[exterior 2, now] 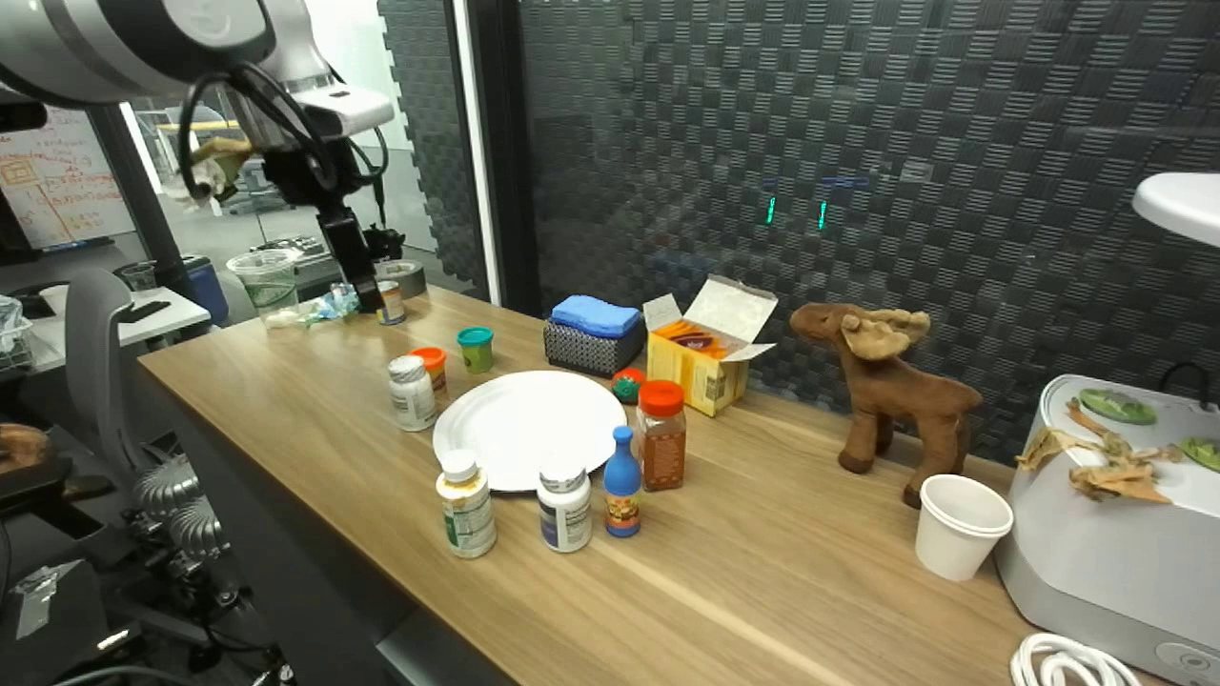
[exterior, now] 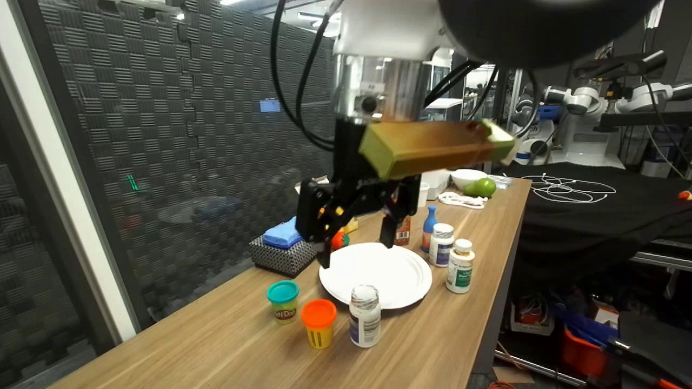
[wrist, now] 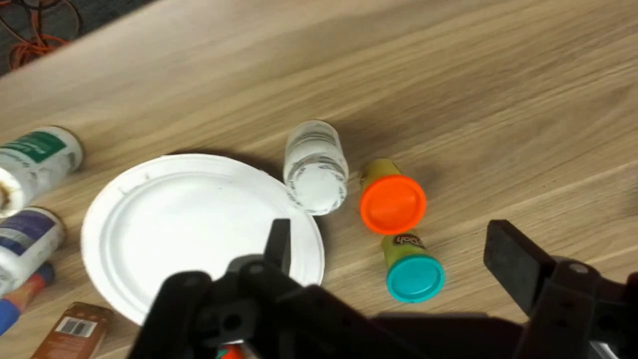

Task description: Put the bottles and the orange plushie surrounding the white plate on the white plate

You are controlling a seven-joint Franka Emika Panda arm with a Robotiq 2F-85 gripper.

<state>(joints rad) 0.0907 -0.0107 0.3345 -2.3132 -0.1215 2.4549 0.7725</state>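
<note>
The counter looks like wood, streaky-grained, with a low sheen. The white plate is smooth and matt, like moulded paper. The white pill bottles look like smooth, shiny plastic; the Play-Doh lids are smooth plastic too. The toy moose is brown plush, the folded cloth a nubby fabric, the open carton thin card. The wrist collar is polished metal; the dark panels look like ridged, matt foam.

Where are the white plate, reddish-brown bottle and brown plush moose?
White plate (wrist: pixel 187 219), in the wrist view: its flat middle.
Reddish-brown bottle (exterior 2: pixel 662 448), in an exterior view: its body.
Brown plush moose (exterior 2: pixel 905 402), in an exterior view: its flank.
</note>
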